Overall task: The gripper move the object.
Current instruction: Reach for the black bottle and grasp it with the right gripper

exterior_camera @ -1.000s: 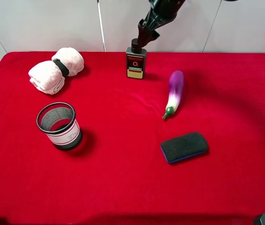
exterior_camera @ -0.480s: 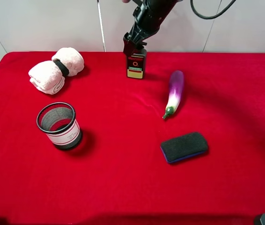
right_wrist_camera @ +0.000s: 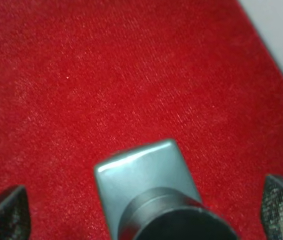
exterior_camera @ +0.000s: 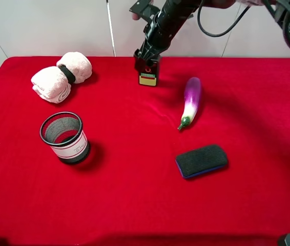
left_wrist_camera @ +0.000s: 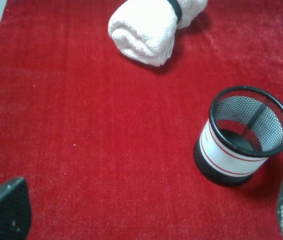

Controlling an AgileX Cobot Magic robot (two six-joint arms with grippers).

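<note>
The pump bottle [exterior_camera: 148, 78] stands upright at the far middle of the red tablecloth [exterior_camera: 135, 195], left of the eggplant [exterior_camera: 191, 100]. The right gripper [exterior_camera: 146, 60] has come down past its pump top with the jaws spread wide, a finger [right_wrist_camera: 4, 216] to either side, neither touching. For a sound grip, I judge it should descend further along the squarish body, centred, then close squarely so the bottle does not tip.
</note>
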